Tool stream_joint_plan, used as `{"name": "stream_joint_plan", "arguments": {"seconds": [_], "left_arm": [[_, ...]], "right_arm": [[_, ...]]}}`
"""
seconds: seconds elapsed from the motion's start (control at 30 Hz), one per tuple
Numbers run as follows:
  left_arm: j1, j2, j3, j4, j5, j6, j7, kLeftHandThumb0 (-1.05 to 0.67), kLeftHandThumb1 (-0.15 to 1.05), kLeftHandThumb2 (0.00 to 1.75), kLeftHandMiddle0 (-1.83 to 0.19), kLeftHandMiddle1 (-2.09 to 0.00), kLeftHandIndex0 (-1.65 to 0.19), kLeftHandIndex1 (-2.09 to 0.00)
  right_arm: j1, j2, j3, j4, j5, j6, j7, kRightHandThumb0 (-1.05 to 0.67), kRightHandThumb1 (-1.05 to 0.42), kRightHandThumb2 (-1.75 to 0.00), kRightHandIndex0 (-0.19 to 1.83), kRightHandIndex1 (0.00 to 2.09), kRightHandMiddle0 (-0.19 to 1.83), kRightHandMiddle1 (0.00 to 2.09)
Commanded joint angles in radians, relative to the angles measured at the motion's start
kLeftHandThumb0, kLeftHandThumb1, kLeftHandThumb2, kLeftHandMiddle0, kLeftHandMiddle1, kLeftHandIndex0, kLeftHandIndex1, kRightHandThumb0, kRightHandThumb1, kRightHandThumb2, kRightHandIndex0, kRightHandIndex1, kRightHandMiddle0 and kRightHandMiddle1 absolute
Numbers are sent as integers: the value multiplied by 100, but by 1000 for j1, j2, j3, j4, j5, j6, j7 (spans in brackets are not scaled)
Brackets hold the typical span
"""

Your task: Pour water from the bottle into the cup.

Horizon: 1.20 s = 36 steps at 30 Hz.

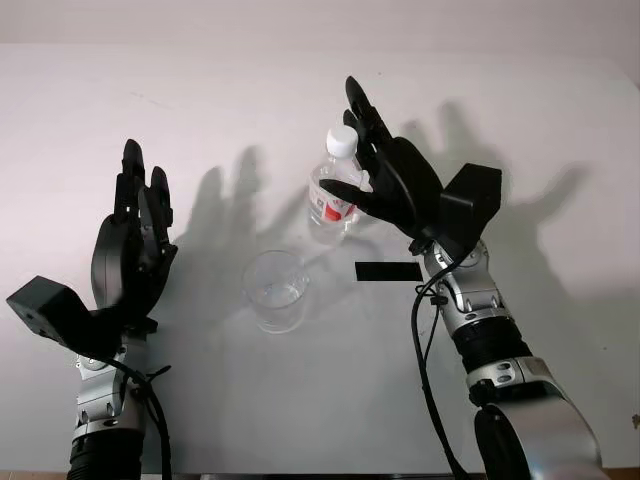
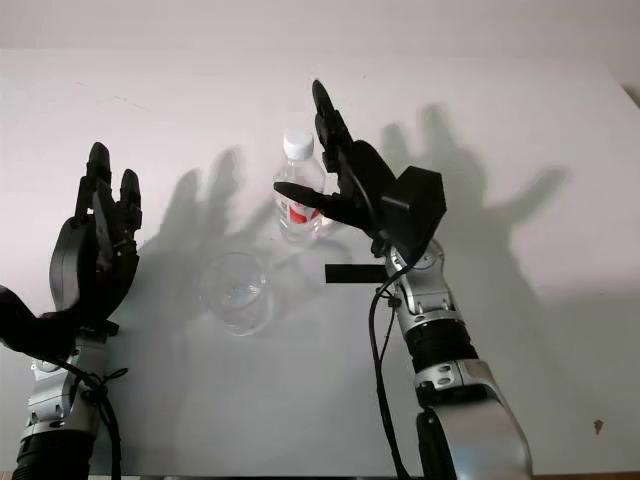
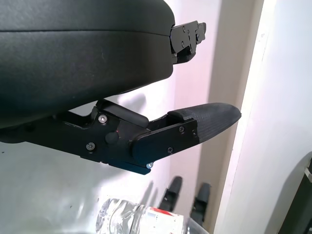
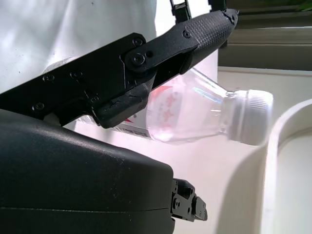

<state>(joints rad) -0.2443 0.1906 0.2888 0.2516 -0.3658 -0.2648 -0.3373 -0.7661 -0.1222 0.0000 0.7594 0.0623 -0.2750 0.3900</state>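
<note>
A clear bottle (image 1: 336, 192) with a white cap (image 1: 342, 141) and a red label stands upright on the white bench (image 1: 560, 120), near its middle. The right hand (image 1: 385, 175) is just beside the bottle on its right, palm turned toward it; one finger reaches across the front of the bottle at label height and the others rise behind the cap. The hand is open and has not closed on the bottle, and contact cannot be confirmed. A clear cup (image 1: 275, 290) stands in front of the bottle and slightly to the left, apart from both hands. A small black rectangle (image 1: 388, 271) lies flat on the bench below the right hand. The left hand (image 1: 135, 240) is open, raised above the left side of the bench, fingers pointing away from the robot, well apart from the cup. The right wrist view shows the ribbed cap (image 4: 248, 117) and one finger (image 4: 195, 34) crossing the bottle's shoulder. The left wrist view shows the bottle's label (image 3: 163, 217).
</note>
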Motion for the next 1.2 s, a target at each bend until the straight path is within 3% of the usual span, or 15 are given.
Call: {"name": "stream_joint_plan", "arguments": {"seconds": [0.0,0.4,0.6,0.63,0.67,0.7,0.77,0.83,0.97,1.07,1.17], "left_arm": [[3,-6,4,4,-5,-5,-1,-71,105,69,19,0,19,0],[-5,10,16,12,-31,3,-27,-71,105,70,19,0,19,0],[-17,19,20,29,-25,-6,-31,-70,105,73,19,0,19,0],[-18,19,21,29,-25,-5,-29,-70,105,71,19,0,19,0],[-20,18,21,27,-24,-2,-25,-70,105,71,19,0,19,0],[-21,17,20,24,-20,-1,-19,-70,105,70,19,0,19,0],[-23,18,18,23,-13,-4,-15,-70,105,70,19,0,19,0],[-27,19,18,29,-11,-11,-16,-69,105,71,19,0,19,0],[-36,19,21,40,-11,-14,-16,-70,105,71,19,0,19,0],[-40,19,21,46,-11,-20,-19,-70,105,70,19,0,19,0],[-42,18,20,51,-10,-26,-21,-70,105,71,19,0,19,0]], "right_arm": [[-43,12,6,47,-5,-15,10,-102,-90,-6,-19,0,-19,0],[-120,45,-27,239,21,-29,79,-91,-87,-5,-19,0,-19,0],[-135,38,-22,263,17,-34,128,-76,-85,-5,-4,8,-1,10],[-139,37,-22,269,15,-37,136,-70,-85,-5,6,16,6,29],[-142,37,-22,277,13,-51,141,-67,-84,-5,9,24,-4,67],[-146,39,-27,287,16,-68,145,-61,-83,-5,15,67,-5,115],[-152,49,-42,303,33,-86,157,-47,-84,-6,27,138,16,157],[-157,53,-47,313,36,-95,162,-40,-85,-6,39,160,29,169],[-161,39,-12,314,-33,-146,120,-52,-94,-7,88,195,65,203],[-164,29,7,312,-67,-173,105,-53,-101,-7,115,207,87,209],[-161,21,28,312,-107,-218,79,-48,-104,-13,129,209,111,209]]}}
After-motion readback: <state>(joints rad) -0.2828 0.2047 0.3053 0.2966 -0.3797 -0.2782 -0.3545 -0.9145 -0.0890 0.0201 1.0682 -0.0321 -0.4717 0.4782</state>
